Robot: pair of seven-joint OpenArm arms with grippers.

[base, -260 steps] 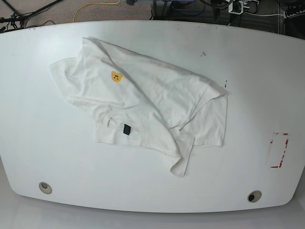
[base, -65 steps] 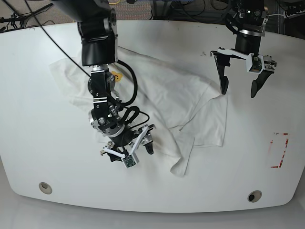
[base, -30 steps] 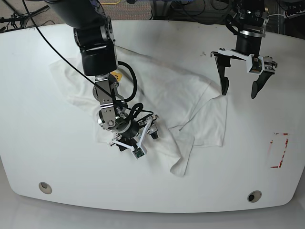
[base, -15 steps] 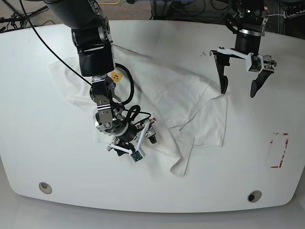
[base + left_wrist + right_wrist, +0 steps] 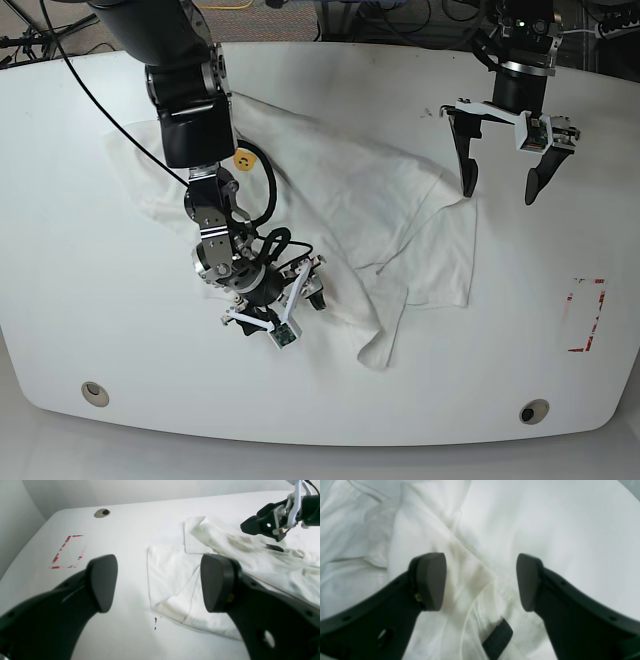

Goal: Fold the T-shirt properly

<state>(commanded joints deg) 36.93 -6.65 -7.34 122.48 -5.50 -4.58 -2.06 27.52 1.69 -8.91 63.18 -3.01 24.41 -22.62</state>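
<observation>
**Right gripper low over the hem of the crumpled shirt; left gripper waiting at the far corner**

Base view, left to right. The right gripper (image 5: 272, 310) sits low over the near edge of the T-shirt (image 5: 340, 190), jaws spread wide and holding nothing; its wrist view shows both fingertips (image 5: 430, 580) straddling a fold of white cloth, with the black tag (image 5: 498, 639) just below the gap. Whether the pads touch the fabric cannot be told. The shirt lies crumpled across the middle of the white table (image 5: 540, 300), its long axis running from the upper left, where the small bear face (image 5: 241, 158) shows, down to a hanging flap at the lower right. The left gripper (image 5: 497, 185) hovers at the shirt's right-hand corner, jaws equally wide and empty, one finger over the cloth edge and one over bare table. Judged from this layout, the right arm is the nearer to the hem and would close first. Red tape marks (image 5: 585, 315) lie well apart to the right; the table offers free room on every side for spreading.
</observation>
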